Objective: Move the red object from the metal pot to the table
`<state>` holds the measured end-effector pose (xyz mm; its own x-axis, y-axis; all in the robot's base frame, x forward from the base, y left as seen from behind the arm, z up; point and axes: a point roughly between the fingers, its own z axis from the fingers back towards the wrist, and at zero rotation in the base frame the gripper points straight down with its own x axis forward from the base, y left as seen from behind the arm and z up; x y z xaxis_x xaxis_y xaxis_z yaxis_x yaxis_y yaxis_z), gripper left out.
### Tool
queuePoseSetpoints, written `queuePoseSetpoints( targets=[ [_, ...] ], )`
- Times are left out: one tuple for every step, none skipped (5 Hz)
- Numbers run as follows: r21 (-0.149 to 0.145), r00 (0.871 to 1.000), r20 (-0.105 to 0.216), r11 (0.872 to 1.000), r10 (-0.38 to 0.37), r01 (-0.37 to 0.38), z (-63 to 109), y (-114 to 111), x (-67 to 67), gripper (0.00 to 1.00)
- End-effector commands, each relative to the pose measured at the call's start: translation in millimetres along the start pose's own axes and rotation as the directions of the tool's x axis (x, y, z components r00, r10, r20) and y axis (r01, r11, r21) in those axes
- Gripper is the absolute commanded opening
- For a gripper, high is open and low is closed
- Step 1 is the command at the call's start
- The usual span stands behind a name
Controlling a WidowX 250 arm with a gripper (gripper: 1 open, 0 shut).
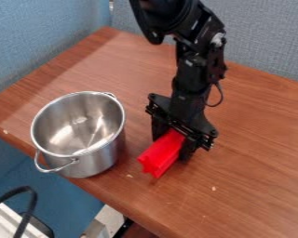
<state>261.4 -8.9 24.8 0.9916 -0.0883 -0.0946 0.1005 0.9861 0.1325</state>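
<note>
The red object [160, 155], a bright red block, lies out of the pot on the table [101, 65], sloping down toward the camera. My gripper [181, 130] points straight down over the block's far end. Its black fingers sit on either side of the block and are shut on it. The metal pot [96, 158] stands empty to the left, a short gap from the block, and its shiny inside shows nothing in it.
The table's front edge runs well below the red block, with open floor beyond it. A black cable [8, 209] lies at the lower left, off the table. A blue wall stands behind the table's far left edge.
</note>
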Motion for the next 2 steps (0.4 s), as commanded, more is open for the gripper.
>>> queuePoseSetpoints(
  targets=[
    [-0.004, 1.0, 0.023, 1.0, -0.004, 0.004, 8.3, -1.0, -0.4, 0.0],
    [-0.008, 1.0, 0.012, 1.0, -0.014, 0.015, 7.9, -4.3, -4.6, 0.0]
  ],
)
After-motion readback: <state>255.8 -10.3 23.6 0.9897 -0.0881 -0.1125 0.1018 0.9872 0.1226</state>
